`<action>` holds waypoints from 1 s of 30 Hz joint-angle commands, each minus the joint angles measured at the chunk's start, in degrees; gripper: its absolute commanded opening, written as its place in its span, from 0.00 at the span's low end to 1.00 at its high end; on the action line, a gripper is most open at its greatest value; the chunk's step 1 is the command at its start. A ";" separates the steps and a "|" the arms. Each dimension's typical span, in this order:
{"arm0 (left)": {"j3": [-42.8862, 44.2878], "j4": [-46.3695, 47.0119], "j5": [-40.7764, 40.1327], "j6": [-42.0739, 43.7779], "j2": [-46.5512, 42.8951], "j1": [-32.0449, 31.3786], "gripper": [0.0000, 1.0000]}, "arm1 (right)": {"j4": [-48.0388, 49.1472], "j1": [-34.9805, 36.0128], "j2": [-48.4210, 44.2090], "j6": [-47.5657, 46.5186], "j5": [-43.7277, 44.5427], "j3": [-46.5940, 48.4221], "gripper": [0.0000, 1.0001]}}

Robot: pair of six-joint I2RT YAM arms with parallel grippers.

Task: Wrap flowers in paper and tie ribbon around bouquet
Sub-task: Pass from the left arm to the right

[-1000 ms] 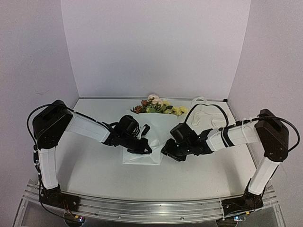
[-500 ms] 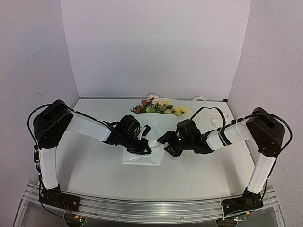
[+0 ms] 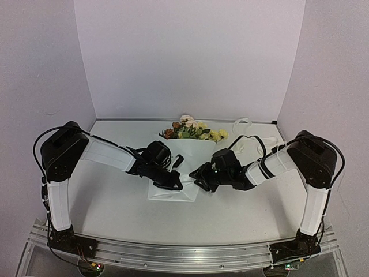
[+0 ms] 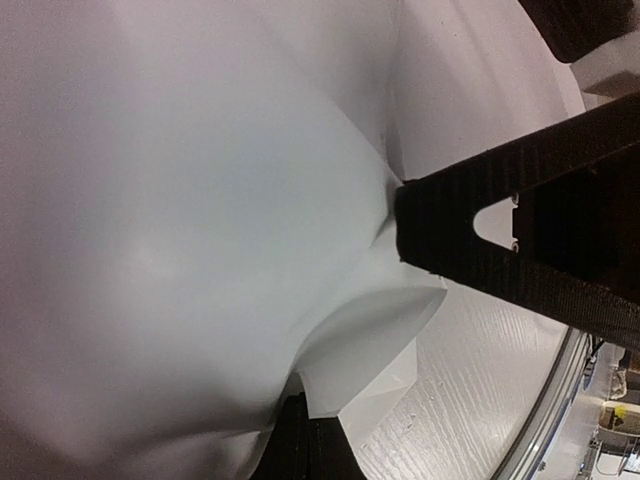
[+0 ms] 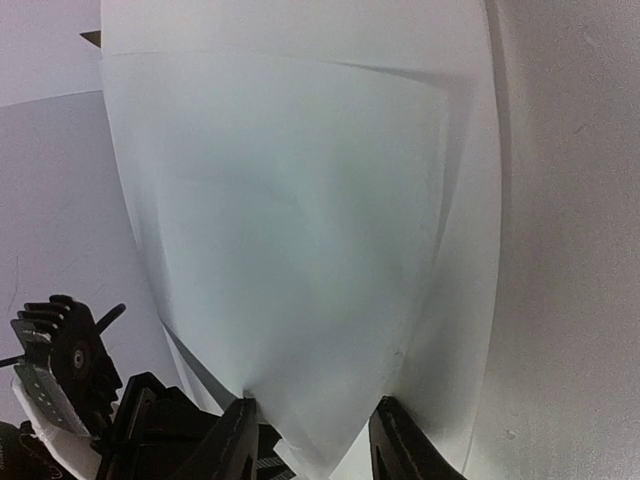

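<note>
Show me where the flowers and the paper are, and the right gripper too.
flowers [image 3: 193,131], top external view, on the blooms at the back.
paper [image 5: 300,220], right wrist view, on the sheet's flat middle.
right gripper [image 5: 312,445], right wrist view, midway between its fingertips.

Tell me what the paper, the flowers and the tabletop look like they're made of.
The paper: thin matte white sheet, real paper by its sharp creases and folded corner. The flowers: likely artificial, fabric or plastic; too small to be sure. The tabletop: white, matte, finely ribbed, perhaps plastic or coated board.
</note>
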 commanded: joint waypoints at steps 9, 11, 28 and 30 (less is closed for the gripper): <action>1.74 -0.60 0.26 1.58 -4.21 -0.36 0.14 | 2.15 -0.24 -0.33 -0.78 1.31 0.69 0.28; 1.61 -0.50 0.39 1.52 -4.38 -0.36 0.16 | 2.20 -0.21 -0.42 -0.77 1.12 0.75 0.30; -1.67 -0.69 -2.33 -2.12 -14.23 0.52 0.35 | 0.44 -0.24 -0.67 -2.08 0.80 0.76 0.36; -2.56 -3.04 -8.20 -4.29 -16.43 1.76 0.36 | 0.13 -0.22 -0.46 -2.56 0.50 1.32 0.37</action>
